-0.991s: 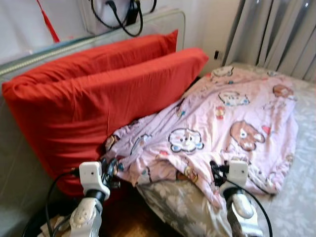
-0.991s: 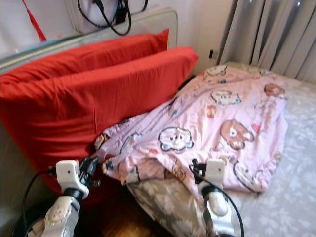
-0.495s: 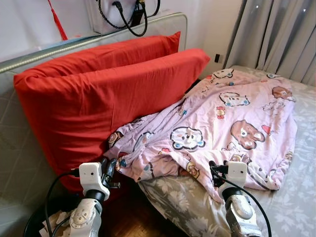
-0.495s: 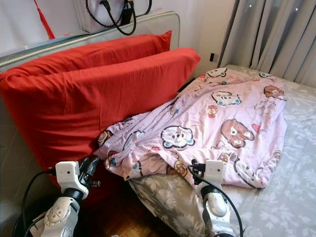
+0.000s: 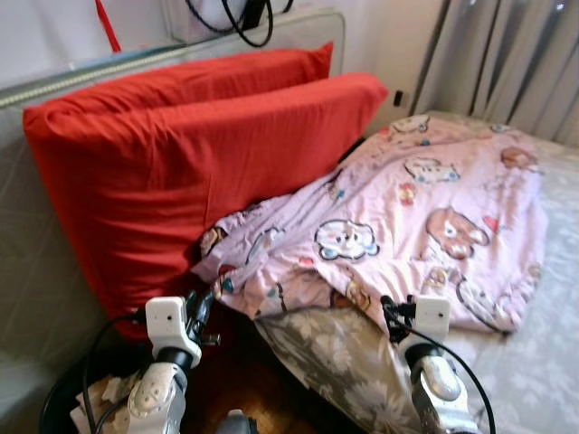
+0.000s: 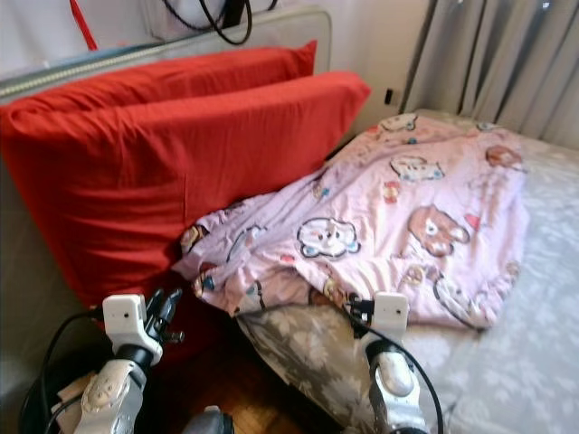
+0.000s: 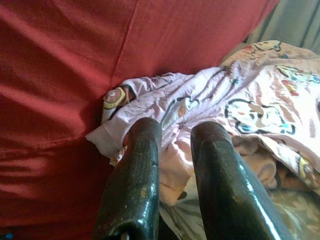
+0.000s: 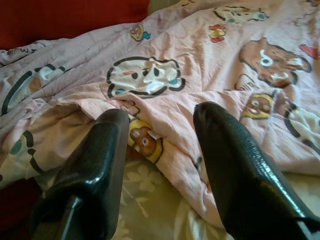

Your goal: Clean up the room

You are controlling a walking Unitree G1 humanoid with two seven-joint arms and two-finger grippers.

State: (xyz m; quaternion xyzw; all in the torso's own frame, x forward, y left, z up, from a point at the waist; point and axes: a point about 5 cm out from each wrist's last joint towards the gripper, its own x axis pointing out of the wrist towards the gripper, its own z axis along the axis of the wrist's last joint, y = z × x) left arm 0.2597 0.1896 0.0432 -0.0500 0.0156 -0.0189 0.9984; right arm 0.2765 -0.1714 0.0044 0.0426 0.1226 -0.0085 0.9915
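Note:
A pink blanket (image 5: 425, 217) printed with cartoon animals lies crumpled across the bed (image 5: 335, 353), which has a grey floral sheet. Its near corner hangs against two big red pillows (image 5: 181, 163) that lean on the padded headboard (image 5: 36, 289). My left gripper (image 5: 204, 309) is held low in front of the pillows. In the left wrist view this gripper (image 7: 175, 130) points at the blanket's corner, fingers a little apart and holding nothing. My right gripper (image 5: 391, 318) hovers at the bed's near edge. The right wrist view shows it (image 8: 160, 115) open just short of the blanket's hem.
Grey curtains (image 5: 507, 54) hang behind the bed on the right. Black cables (image 5: 237, 16) dangle above the headboard. A black bin with crumpled paper (image 5: 90, 407) stands by my left arm. A strip of dark wood floor (image 5: 249, 384) runs between the pillows and the bed.
The whole picture has shifted and tilted slightly downward, so the camera moved. Both grippers have moved a little lower, and the blanket and pillows lie as before.

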